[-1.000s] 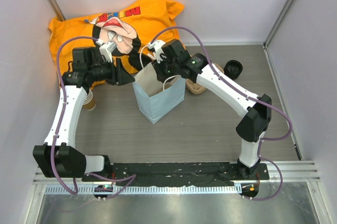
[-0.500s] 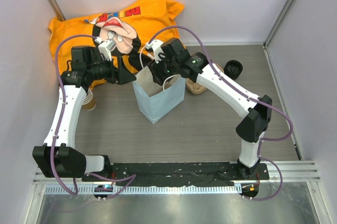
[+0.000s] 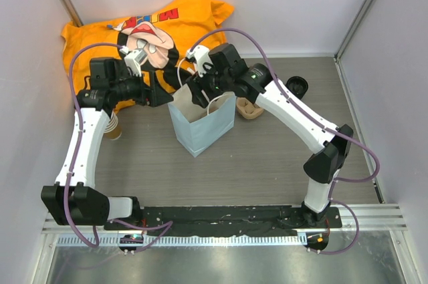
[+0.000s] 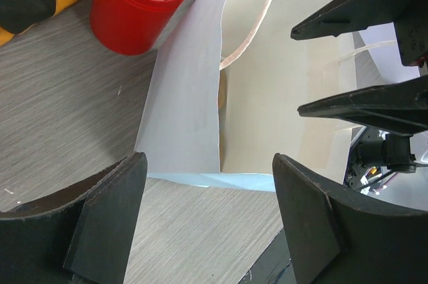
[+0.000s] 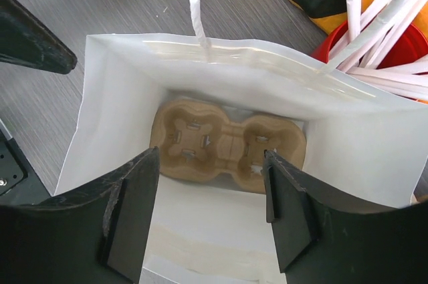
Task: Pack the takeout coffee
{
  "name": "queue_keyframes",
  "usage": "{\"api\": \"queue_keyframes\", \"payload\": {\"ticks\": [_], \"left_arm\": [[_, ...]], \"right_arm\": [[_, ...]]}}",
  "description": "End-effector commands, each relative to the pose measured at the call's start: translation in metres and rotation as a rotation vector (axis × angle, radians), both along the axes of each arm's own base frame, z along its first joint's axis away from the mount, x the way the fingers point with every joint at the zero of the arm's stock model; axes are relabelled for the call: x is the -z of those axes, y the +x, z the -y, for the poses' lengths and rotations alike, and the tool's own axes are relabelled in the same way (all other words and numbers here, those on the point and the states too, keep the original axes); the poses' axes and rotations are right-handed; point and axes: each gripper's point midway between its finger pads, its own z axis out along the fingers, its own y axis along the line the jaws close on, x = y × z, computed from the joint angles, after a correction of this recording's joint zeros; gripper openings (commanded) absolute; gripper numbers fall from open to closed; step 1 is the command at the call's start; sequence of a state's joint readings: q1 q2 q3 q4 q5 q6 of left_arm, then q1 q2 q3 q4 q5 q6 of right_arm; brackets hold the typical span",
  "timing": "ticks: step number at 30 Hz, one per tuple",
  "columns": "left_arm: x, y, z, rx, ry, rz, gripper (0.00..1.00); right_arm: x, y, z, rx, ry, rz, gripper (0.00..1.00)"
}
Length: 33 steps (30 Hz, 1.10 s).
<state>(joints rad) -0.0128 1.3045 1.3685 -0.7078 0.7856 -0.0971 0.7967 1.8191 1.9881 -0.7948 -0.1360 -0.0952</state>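
What looks like a stack of black lids stands on the table at the far right, apart from both grippers. A pale blue paper bag [image 3: 200, 122] stands open mid-table. In the right wrist view a brown cardboard cup carrier [image 5: 227, 145] lies on the bottom of the bag [image 5: 120, 97]. My right gripper [image 3: 198, 90] hangs open and empty over the bag's mouth [image 5: 210, 157]. My left gripper [image 3: 159, 93] is open and empty beside the bag's left side [image 4: 207, 164], the bag [image 4: 180, 97] just ahead of it.
A red cup of white sticks [image 4: 134, 10] stands behind the bag. Another cardboard carrier [image 3: 253, 109] lies right of the bag. A stack of lidless brown cups [image 3: 112, 127] stands at the left. An orange shirt [image 3: 147, 27] lies at the back left.
My right arm's elbow has swung to the right and its wrist has shifted slightly back; the gripper stays over the bag. The left arm has barely moved.
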Motion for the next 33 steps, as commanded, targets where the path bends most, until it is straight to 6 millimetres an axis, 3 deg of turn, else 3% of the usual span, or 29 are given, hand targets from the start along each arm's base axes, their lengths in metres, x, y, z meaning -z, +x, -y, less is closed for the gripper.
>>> {"api": "queue_keyframes", "payload": {"ticks": [1, 9, 14, 22, 26, 30, 33], "left_arm": [[-0.022, 0.004, -0.001, 0.001, -0.003, 0.073, 0.81], [-0.027, 0.004, -0.001, 0.002, -0.004, 0.087, 0.87], [-0.034, 0.005, -0.001, -0.002, -0.002, 0.108, 1.00], [-0.052, 0.010, -0.005, -0.016, 0.025, 0.168, 1.00], [-0.075, 0.016, -0.010, -0.039, 0.054, 0.219, 1.00], [-0.088, 0.026, -0.014, -0.055, 0.073, 0.255, 1.00], [-0.094, 0.037, -0.015, -0.062, 0.086, 0.265, 1.00]], "right_arm": [[-0.044, -0.011, 0.001, -0.037, 0.078, 0.068, 0.69], [-0.059, -0.016, 0.002, -0.070, 0.088, 0.100, 0.79], [-0.094, -0.029, 0.007, -0.130, 0.125, 0.157, 0.87], [-0.136, -0.050, 0.027, -0.213, 0.141, 0.261, 0.94], [-0.155, -0.062, 0.042, -0.253, 0.141, 0.321, 0.95], [-0.156, -0.069, 0.057, -0.281, 0.092, 0.377, 0.95], [-0.147, -0.070, 0.066, -0.287, 0.040, 0.399, 0.95]]}}
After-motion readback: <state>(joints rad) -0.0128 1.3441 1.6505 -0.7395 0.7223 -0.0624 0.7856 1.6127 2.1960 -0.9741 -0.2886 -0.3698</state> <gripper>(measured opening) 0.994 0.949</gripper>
